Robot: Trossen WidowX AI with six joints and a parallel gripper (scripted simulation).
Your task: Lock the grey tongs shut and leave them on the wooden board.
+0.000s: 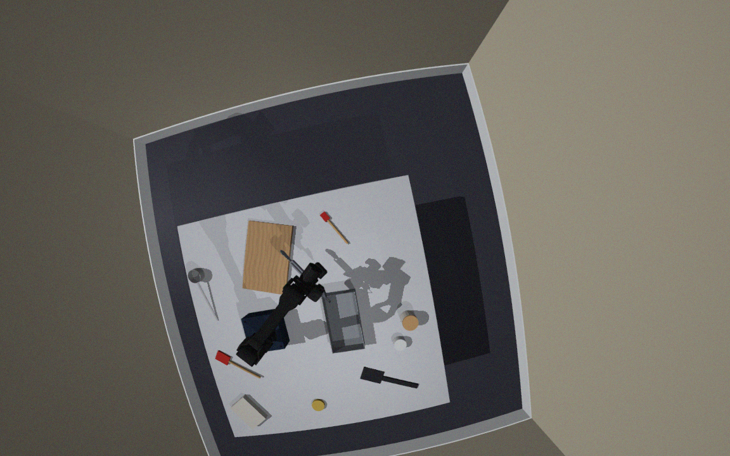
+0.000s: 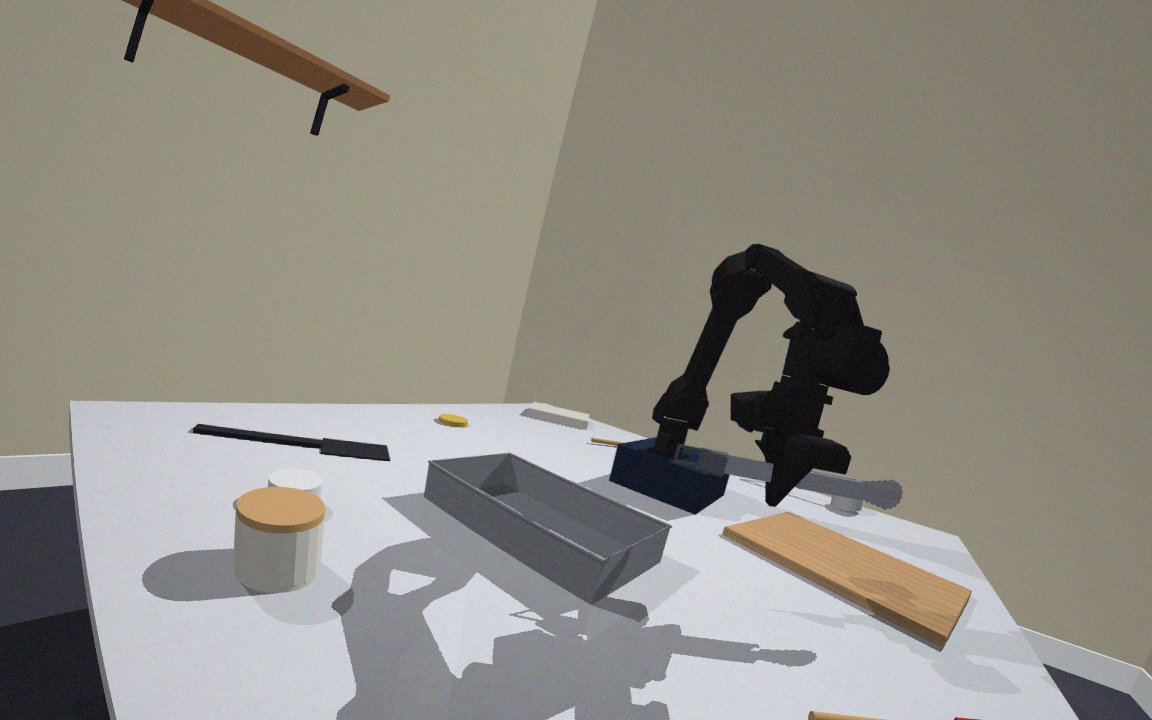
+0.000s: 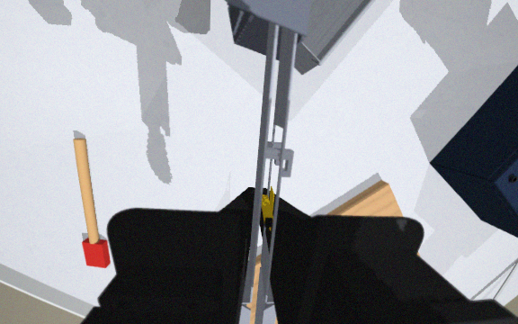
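Note:
My gripper [image 1: 301,285] [image 2: 775,495] [image 3: 256,193] is shut on the grey tongs [image 1: 292,265] [image 2: 849,484] [image 3: 288,49], holding them above the table. Their arms run close together, roughly level, through the fingers. The scalloped tips reach over the wooden board [image 1: 260,260] [image 2: 813,546] [image 3: 371,202]; the hinge end points back over the near corner of the roasting tin [image 1: 331,325] [image 2: 508,528] [image 3: 340,31]. The tongs touch neither the board nor the tin. The frames do not show whether the lock inside the hinge is engaged.
The dark blue box [image 1: 248,329] [image 2: 652,479] [image 3: 475,171] stands at the arm's base. A red-headed brush [image 1: 325,216] [image 3: 96,253] lies beyond the board. A canister [image 1: 410,322] [image 2: 278,550] and a black spatula [image 1: 372,374] [image 2: 354,448] are on the tin's other side.

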